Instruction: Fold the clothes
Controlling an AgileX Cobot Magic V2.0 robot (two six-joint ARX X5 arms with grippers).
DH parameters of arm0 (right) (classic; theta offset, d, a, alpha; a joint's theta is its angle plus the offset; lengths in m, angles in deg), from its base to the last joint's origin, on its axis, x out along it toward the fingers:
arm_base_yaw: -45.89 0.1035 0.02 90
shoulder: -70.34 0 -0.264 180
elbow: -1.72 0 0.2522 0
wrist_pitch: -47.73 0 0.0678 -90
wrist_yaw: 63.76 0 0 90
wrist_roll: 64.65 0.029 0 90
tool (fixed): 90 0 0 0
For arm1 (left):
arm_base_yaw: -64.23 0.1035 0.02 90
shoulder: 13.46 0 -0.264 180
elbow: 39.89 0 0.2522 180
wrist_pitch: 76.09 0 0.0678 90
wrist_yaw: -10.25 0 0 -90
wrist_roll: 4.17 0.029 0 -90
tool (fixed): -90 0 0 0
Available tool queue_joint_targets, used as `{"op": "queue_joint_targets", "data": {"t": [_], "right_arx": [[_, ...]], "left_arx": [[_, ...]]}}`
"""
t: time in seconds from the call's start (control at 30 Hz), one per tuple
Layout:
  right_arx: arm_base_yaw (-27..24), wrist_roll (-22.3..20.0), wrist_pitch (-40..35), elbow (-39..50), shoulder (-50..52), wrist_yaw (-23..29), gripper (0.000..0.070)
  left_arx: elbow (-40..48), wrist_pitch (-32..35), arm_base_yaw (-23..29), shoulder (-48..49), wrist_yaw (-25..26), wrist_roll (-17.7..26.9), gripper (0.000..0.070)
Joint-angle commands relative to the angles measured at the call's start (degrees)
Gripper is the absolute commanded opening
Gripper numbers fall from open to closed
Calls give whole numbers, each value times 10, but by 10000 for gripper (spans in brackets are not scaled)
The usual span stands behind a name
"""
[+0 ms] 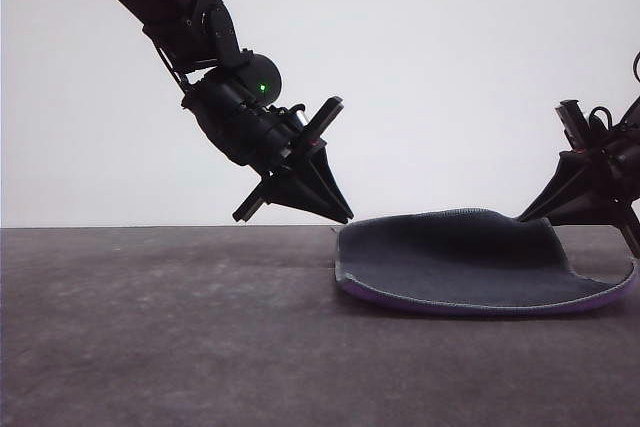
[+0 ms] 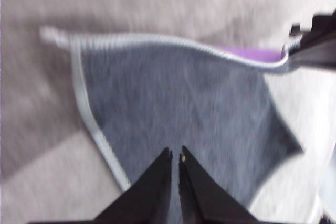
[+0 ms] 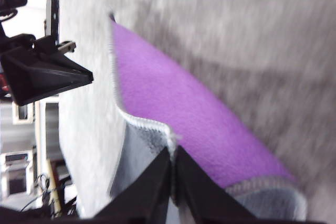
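Note:
The cloth lies on the table right of centre, dark grey face up, with a purple strip showing along its near edge. Its far right part is lifted and curled over. My right gripper is shut on that lifted edge; the right wrist view has the fingertips pinched on the grey stitched hem, with the purple face spread beyond. My left gripper hangs shut just above the cloth's left edge, holding nothing. In the left wrist view its tips are over the grey face.
The dark grey tabletop stretches bare to the left and front of the cloth. A white wall stands behind. My left gripper shows beyond the cloth in the right wrist view, and shelving and cables sit off the table's edge.

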Motion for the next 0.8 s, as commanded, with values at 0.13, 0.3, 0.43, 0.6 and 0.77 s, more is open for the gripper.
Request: {"op": "queue_joint_targets", "data": {"t": [0.13,0.3,0.43,0.6,0.77], "right_arx": [[-6,-63,55,-13,-16,-1,9],[-12,-100,110,-13,-15,-1,9],[-22,-130,156,-13,-15,0,9],[-34,-162,217,-13,-15,6,9],[-44,-182,259,-13,-14,35,9]], "left_arx": [[-19,-48,-4,-19,6,51,11],[-22,-87,-4,-19,6,72,11],[-22,-112,-3,-19,6,85,13],[-23,-162,-3,-19,7,118,18],[-23,-199,-3,-19,8,137,29]]}}
